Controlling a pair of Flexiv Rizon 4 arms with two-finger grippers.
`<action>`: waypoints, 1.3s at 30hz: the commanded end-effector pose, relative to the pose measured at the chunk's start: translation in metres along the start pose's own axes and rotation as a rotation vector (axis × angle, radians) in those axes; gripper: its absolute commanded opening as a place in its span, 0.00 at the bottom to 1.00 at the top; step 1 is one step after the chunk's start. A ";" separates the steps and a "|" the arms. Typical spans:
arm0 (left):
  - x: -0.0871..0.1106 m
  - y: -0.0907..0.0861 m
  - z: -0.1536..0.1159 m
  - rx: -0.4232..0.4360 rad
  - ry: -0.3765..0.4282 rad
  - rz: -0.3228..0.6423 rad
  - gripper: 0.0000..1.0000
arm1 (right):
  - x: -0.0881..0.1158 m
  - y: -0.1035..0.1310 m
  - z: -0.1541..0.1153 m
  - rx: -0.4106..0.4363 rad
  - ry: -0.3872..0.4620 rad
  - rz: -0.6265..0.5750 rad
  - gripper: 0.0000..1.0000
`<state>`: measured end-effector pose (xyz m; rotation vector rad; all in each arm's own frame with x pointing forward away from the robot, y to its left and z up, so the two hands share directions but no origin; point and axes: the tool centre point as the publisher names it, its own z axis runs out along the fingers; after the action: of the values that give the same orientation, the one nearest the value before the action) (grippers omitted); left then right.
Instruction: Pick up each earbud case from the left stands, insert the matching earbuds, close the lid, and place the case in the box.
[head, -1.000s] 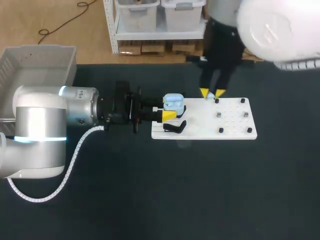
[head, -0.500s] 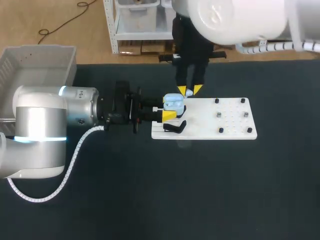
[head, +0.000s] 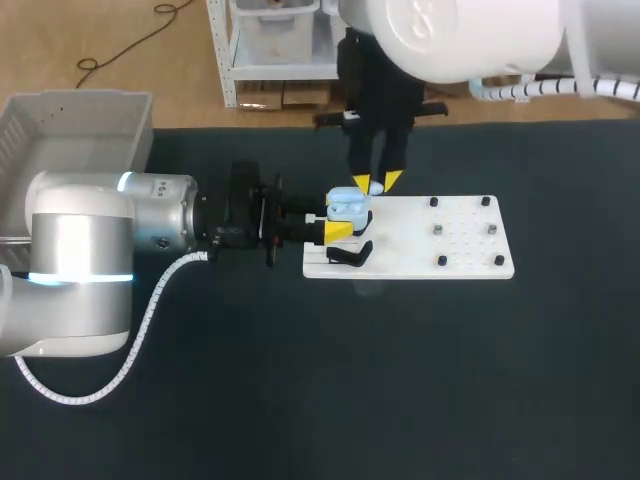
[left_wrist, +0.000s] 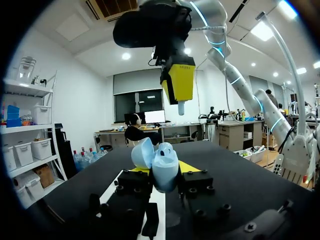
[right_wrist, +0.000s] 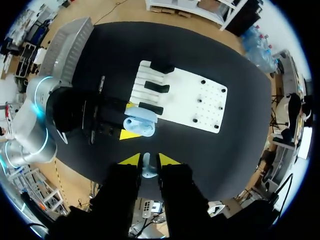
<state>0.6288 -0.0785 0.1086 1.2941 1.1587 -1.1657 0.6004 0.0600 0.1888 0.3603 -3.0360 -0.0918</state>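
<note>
Tabletop (head: 300, 400), black: filling middle and lower frame of head view.
Stand board (head: 440, 245), white: lying right of centre, carrying black stand (head: 350, 255) at its left end and small pegs (head: 438, 230) toward its right end.
Left gripper (head: 340, 216): reaching in from frame left, yellow tips clamping earbud case (head: 347, 207) from two sides.
Earbud case, light blue: sitting near frame centre at board's upper left corner, lid standing open.
Right gripper (head: 376, 182): hanging down from upper frame just above case, fingers pinching white earbud (head: 375, 189).
Earbud: poking out below yellow tips, hovering apart from open case.
Bin (head: 70, 130), grey: standing at upper left.
</note>
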 end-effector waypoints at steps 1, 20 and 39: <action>0.001 -0.001 0.000 -0.003 -0.002 0.002 0.00 | -0.013 0.008 0.003 0.013 0.048 -0.033 0.00; 0.001 -0.001 0.000 -0.003 -0.002 0.002 0.00 | -0.014 0.020 0.014 0.041 0.042 -0.161 0.00; 0.001 -0.001 0.000 -0.003 -0.002 0.002 0.00 | -0.016 0.027 0.027 0.053 -0.008 -0.167 0.00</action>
<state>0.6288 -0.0785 0.1086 1.2940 1.1587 -1.1657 0.6130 0.0921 0.1656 0.6204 -2.9966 -0.0254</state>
